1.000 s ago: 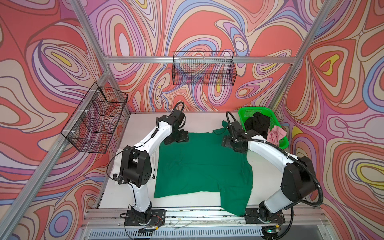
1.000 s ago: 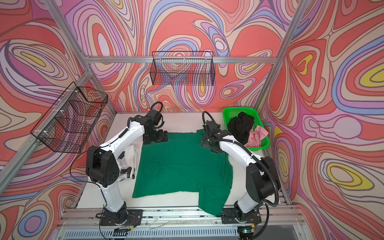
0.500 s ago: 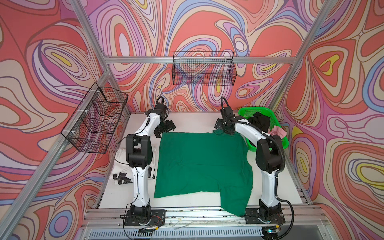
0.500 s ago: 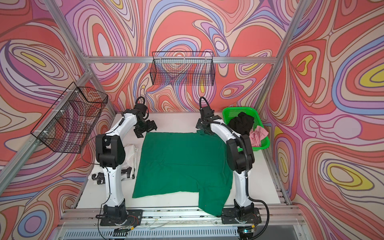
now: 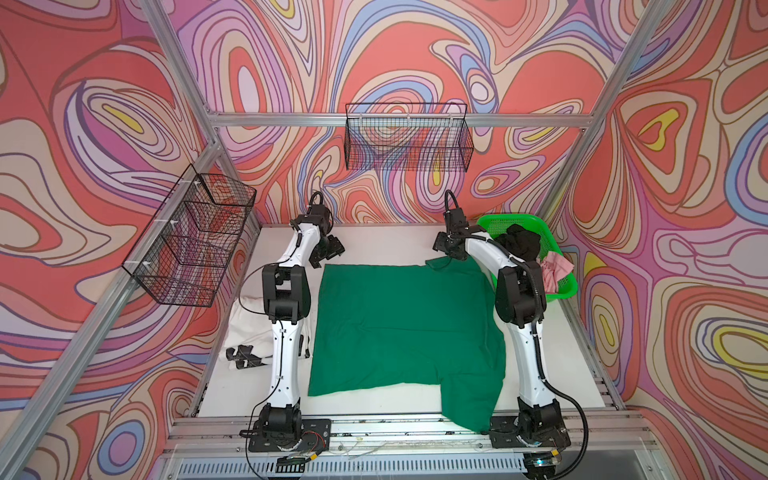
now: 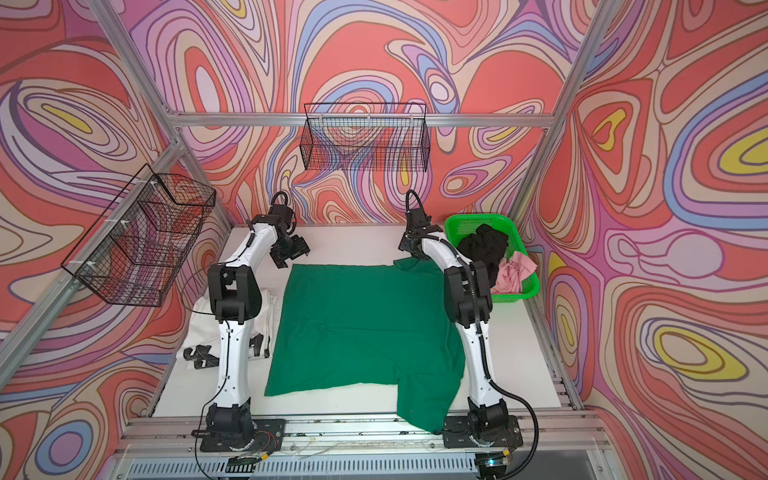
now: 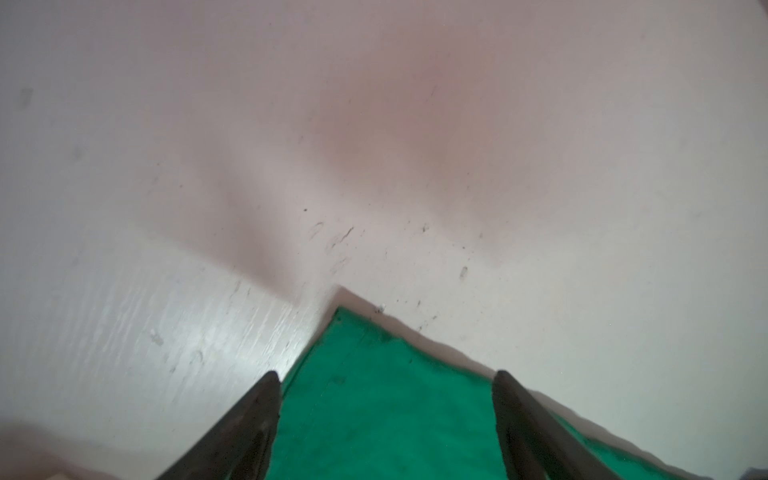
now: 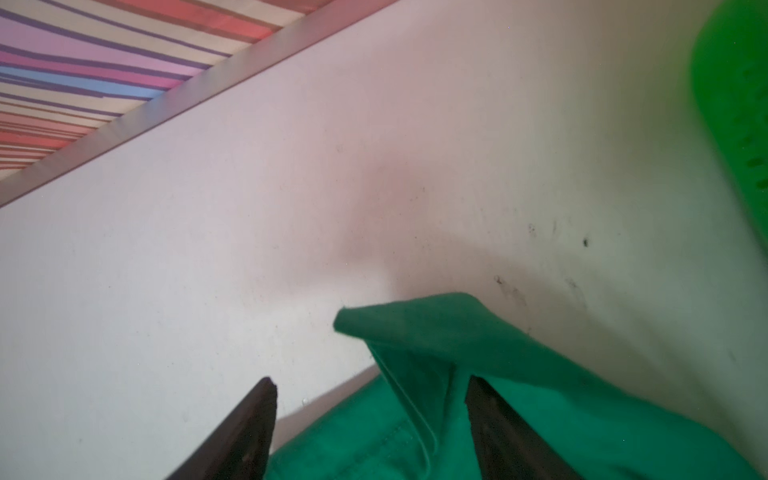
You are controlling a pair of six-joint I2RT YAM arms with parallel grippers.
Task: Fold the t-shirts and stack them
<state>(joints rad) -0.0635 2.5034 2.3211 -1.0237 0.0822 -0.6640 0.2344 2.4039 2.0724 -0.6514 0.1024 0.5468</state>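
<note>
White table (image 5: 374, 245) carries the dark green t-shirt (image 5: 399, 324) flat, not yet folded; left gripper (image 7: 386, 374) and right gripper (image 8: 370, 379) gape, seemingly holding nothing.

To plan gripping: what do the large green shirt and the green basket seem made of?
Dark green t-shirt: soft matte cloth, perhaps cotton knit; it lies limp, with stitched hem and curled corner. Green basket: bright rigid plastic, it seems; perforated walls.

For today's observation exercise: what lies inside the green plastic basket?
A crumpled black shirt and, beside it, a pale pink shirt lie in the basket. Anything beneath them is covered and cannot be seen.
</note>
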